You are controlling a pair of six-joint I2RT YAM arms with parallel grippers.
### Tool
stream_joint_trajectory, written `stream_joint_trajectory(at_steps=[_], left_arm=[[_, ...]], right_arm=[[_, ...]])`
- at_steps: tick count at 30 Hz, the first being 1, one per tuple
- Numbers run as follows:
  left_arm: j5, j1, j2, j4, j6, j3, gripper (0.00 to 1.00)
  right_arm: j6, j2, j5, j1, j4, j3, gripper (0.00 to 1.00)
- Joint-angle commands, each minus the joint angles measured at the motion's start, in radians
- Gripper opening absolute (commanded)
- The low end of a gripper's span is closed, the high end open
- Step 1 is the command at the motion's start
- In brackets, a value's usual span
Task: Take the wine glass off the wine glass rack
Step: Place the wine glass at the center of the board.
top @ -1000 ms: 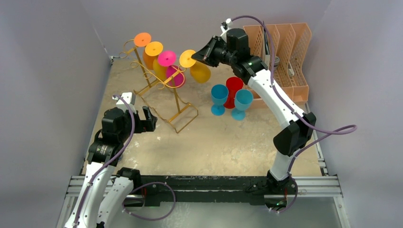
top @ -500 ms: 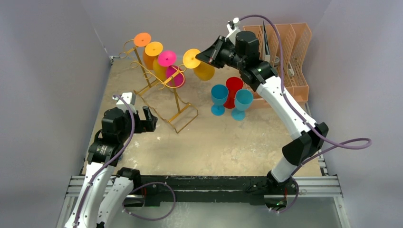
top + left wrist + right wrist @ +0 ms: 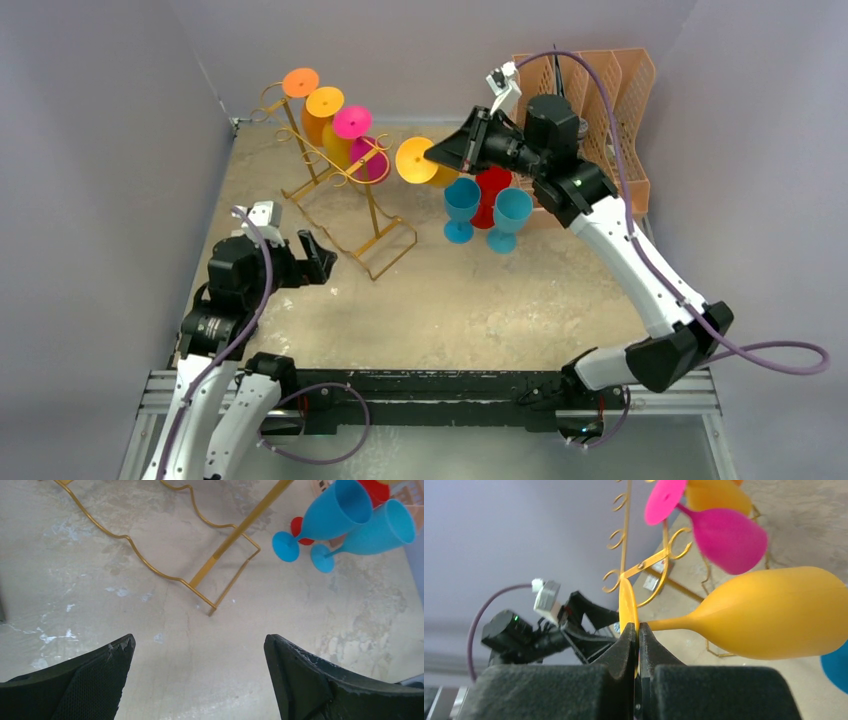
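Observation:
My right gripper (image 3: 440, 155) is shut on the round foot of a yellow wine glass (image 3: 416, 162) and holds it in the air, clear of the gold wire rack (image 3: 345, 170) and above the blue glasses. In the right wrist view the jaws (image 3: 635, 630) pinch the foot edge-on, and the yellow wine glass's bowl (image 3: 769, 612) points right. Orange, yellow and pink glasses (image 3: 352, 124) still hang upside down on the rack. My left gripper (image 3: 318, 256) is open and empty well above the table, near the rack's base (image 3: 220, 575).
Two blue glasses (image 3: 462, 205) and a red glass (image 3: 492, 182) stand upright right of the rack. A peach lattice file organiser (image 3: 600, 110) stands at the back right. Grey walls close in the left, back and right.
My right gripper has carried the yellow glass toward the front and slightly up, away from the rack's end hook toward the blue and red glasses. The left gripper has shifted slightly.

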Motion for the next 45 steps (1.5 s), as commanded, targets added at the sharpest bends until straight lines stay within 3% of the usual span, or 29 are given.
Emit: stream_joint_trajectory(at_steps=[1, 8, 15, 22, 26, 34, 38, 41, 45], left_arm=[[0.090, -0.002, -0.075, -0.021, -0.100, 0.031, 1.00], [0.378, -0.002, -0.158, -0.009, -0.192, 0.042, 0.97], [0.611, -0.002, -0.199, 0.085, -0.318, -0.016, 0.95], [0.749, -0.002, -0.272, 0.213, -0.454, -0.114, 0.93], [0.791, -0.002, -0.258, 0.290, -0.507, -0.163, 0.85], [0.768, -0.002, -0.260, 0.339, -0.556, -0.192, 0.80], [0.778, -0.002, -0.266, 0.462, -0.628, -0.233, 0.77], [0.762, -0.002, -0.263, 0.362, -0.557, -0.192, 0.71], [0.790, -0.002, -0.254, 0.353, -0.545, -0.188, 0.68]], right_arm=[[-0.069, -0.103, -0.179, 0.002, 0.068, -0.065, 0.00], [-0.133, -0.217, -0.334, 0.053, 0.003, -0.222, 0.00], [-0.191, -0.264, -0.266, 0.204, -0.004, -0.378, 0.00], [-0.156, -0.262, -0.250, 0.229, 0.073, -0.480, 0.00], [-0.155, -0.239, -0.270, 0.236, 0.074, -0.475, 0.00], [-0.134, -0.209, -0.282, 0.272, 0.108, -0.484, 0.00], [-0.118, -0.204, -0.269, 0.290, 0.136, -0.498, 0.00], [-0.116, -0.199, -0.267, 0.300, 0.145, -0.497, 0.00], [-0.110, -0.191, -0.266, 0.308, 0.159, -0.499, 0.00]])
